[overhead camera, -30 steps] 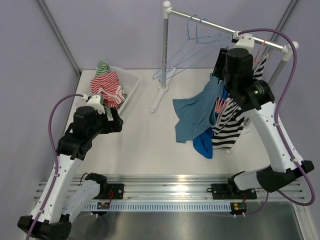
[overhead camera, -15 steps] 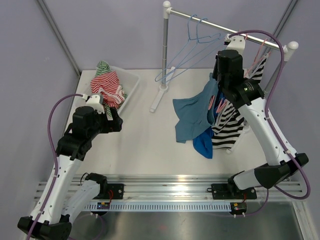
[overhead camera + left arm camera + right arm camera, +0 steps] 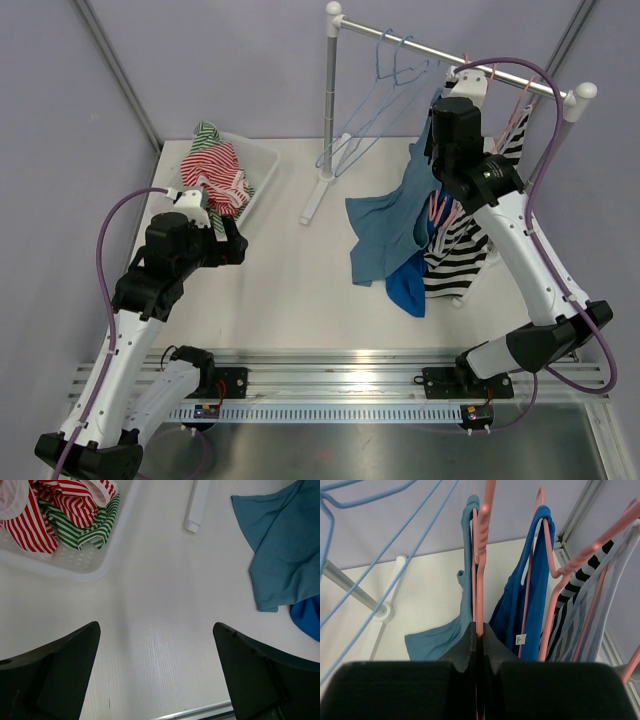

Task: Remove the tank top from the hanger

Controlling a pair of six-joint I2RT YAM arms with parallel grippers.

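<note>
- The right gripper (image 3: 479, 630) is clenched on the shaft of a pink hanger (image 3: 484, 540), a smooth plastic rod with a ribbed stretch higher up. Its dark fingers (image 3: 462, 647) meet around it with no gap.
- The teal tank top (image 3: 383, 228) hangs from that hanger. It is a soft, limp knit: one strap runs up beside the pink rod, and the lower part spreads in folds over the tabletop.
- Just beside it is a royal-blue tank top (image 3: 532, 587) on a second pink hanger, with a small white label at its seam. Next comes a black-and-white striped garment (image 3: 570, 617).
- Thin blue wire hangers (image 3: 385, 75) hang bare on the metal rail (image 3: 415, 45) of the rack. The rack's white tubular foot (image 3: 196, 507) lies on the table.
- The left gripper (image 3: 155, 629) hovers with its jaws spread wide, grasping nothing.
- A white perforated plastic basket (image 3: 100, 562) holds crumpled red-and-white and green-and-white striped clothes (image 3: 65, 510).
- The table (image 3: 165, 580) is matte white and faintly grained, with a slotted aluminium rail along its near edge. Pale lilac wall panels with grey struts enclose it.
- The gripped hanger's hook is cut off at the top of the right wrist view. From above, the right wrist hides the hanger. The striped garment's shape is hard to make out.
</note>
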